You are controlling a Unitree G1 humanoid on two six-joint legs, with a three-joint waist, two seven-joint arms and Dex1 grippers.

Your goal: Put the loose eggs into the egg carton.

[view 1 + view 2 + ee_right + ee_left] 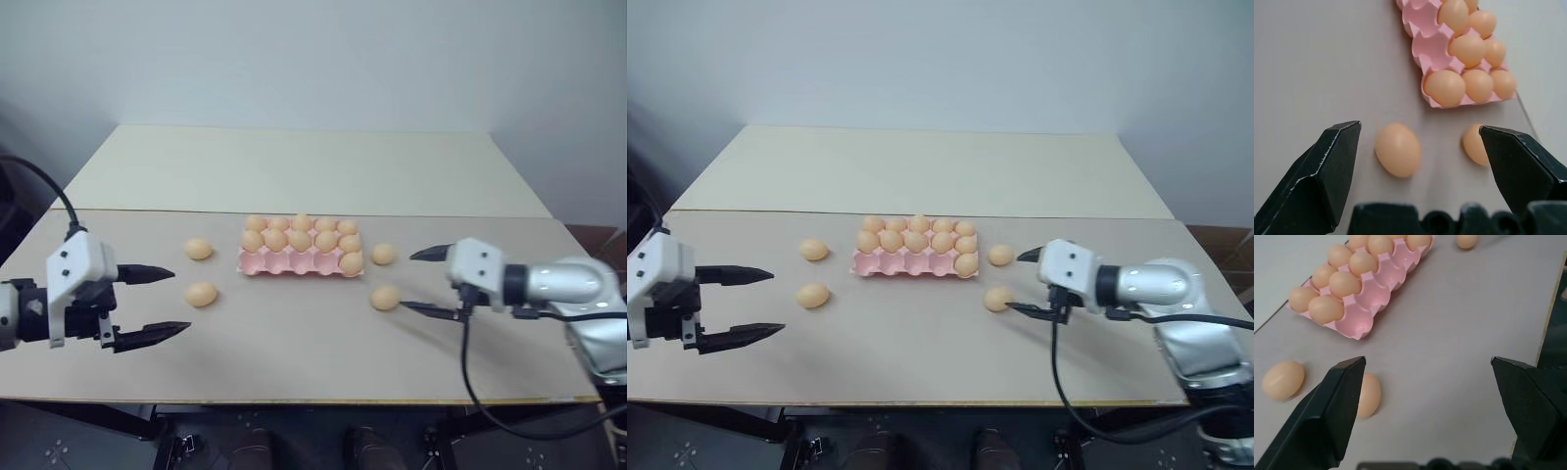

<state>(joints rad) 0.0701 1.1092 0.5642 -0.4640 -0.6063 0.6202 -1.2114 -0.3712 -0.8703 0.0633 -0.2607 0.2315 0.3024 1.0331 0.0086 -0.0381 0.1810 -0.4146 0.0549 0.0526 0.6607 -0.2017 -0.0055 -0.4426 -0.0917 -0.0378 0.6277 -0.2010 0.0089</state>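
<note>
The pink egg carton (294,262) lies mid-table, with several eggs in its back rows and one at the right end of the front row. Two loose eggs lie to its left, a far one (199,249) and a near one (201,294). Two more lie to its right, again far (383,254) and near (385,298). My left gripper (181,302) is open, just left of the near left egg (1369,394) and apart from it. My right gripper (406,281) is open, with its fingers still to the right of the near right egg (1398,149) and nothing gripped.
A paler cream table (294,166) adjoins the far side, along a seam behind the carton. The table's front edge (294,399) runs close under both arms. A black cable (468,372) hangs from my right wrist over that edge.
</note>
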